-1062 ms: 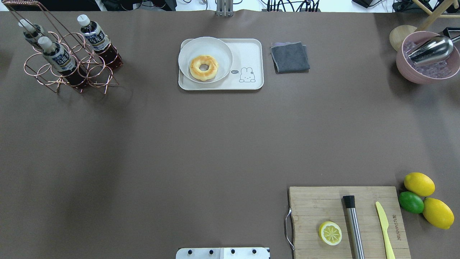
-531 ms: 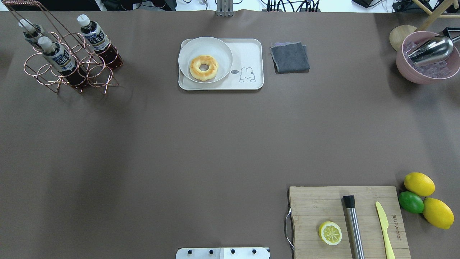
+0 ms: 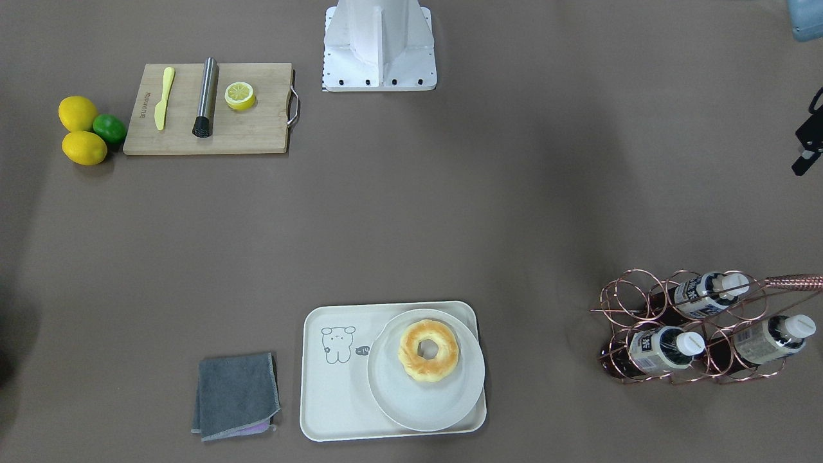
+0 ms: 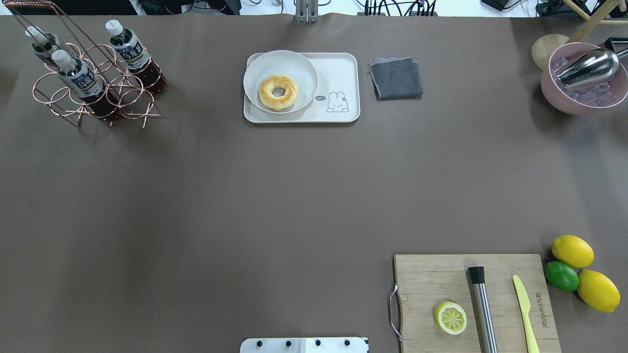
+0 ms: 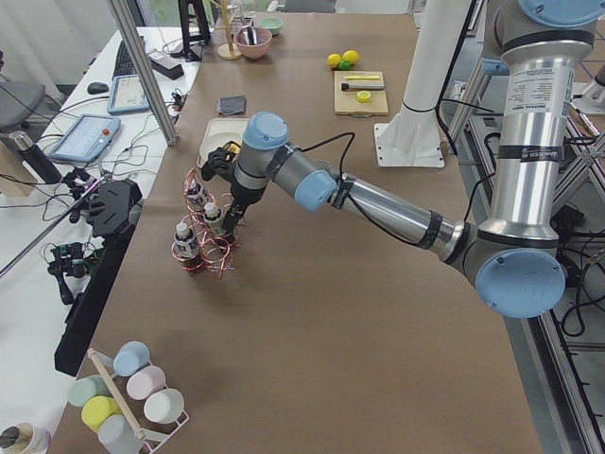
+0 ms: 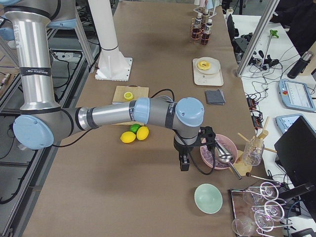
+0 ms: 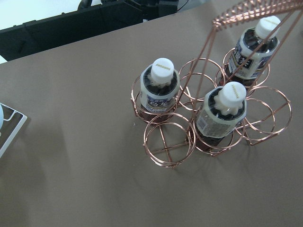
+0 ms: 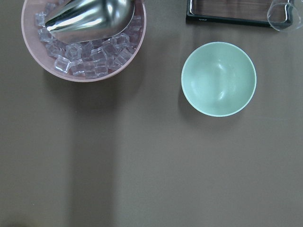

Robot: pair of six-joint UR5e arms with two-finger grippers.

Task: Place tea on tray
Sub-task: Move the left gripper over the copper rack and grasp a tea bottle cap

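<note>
Three tea bottles stand in a copper wire rack [image 4: 93, 93] at the far left: one at the rack's right [image 4: 128, 49], one in front [image 4: 78, 73], one behind [image 4: 41, 44]. The left wrist view looks down on their white caps [image 7: 161, 71]. The cream tray [image 4: 341, 73] at the far middle holds a white plate [image 4: 299, 66] with a doughnut [image 4: 278, 91]. My left gripper [image 5: 230, 219] hangs beside the rack; I cannot tell if it is open. My right gripper [image 6: 183, 160] hangs near the ice bowl; I cannot tell its state.
A grey cloth [image 4: 396, 77] lies right of the tray. A wooden cutting board [image 4: 431, 279] at the near right carries a lemon half, a metal muddler and a yellow knife, with lemons and a lime [image 4: 562, 275] beside it. A pink ice bowl [image 4: 584, 105] and a green bowl [image 8: 218, 79] stand at the far right.
</note>
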